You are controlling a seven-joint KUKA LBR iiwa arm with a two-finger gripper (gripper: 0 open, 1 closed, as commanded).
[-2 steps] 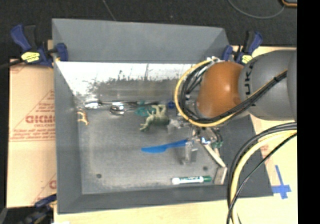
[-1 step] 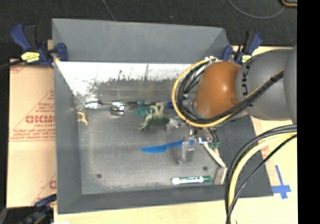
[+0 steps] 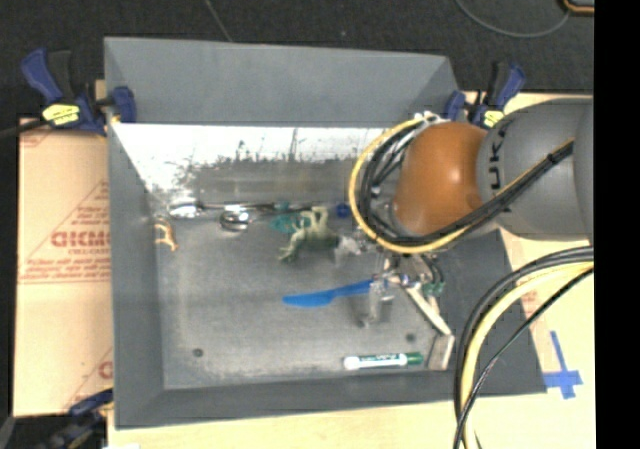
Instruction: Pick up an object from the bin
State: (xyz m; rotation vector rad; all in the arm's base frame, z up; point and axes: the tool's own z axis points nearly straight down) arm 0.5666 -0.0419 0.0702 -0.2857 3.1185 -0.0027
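Gripper (image 3: 378, 302) low at right end of blue spoon-shaped piece (image 3: 325, 296), mid-floor of bin (image 3: 230, 332); open or closed, cannot tell. Piece lies flat, apart from green marker (image 3: 383, 362) and green toy (image 3: 305, 234), probably easing access.

"KU" letters, partial, on arm (image 3: 545, 192)

1. The grey metal bin (image 3: 200, 337) carries everything on its floor.
2. Far left lie a metal spoon (image 3: 215, 212) and what may be a small orange-yellow toy (image 3: 305, 234).
3. In the middle lies a blue plastic piece (image 3: 322, 296); near right, a green marker (image 3: 382, 362).
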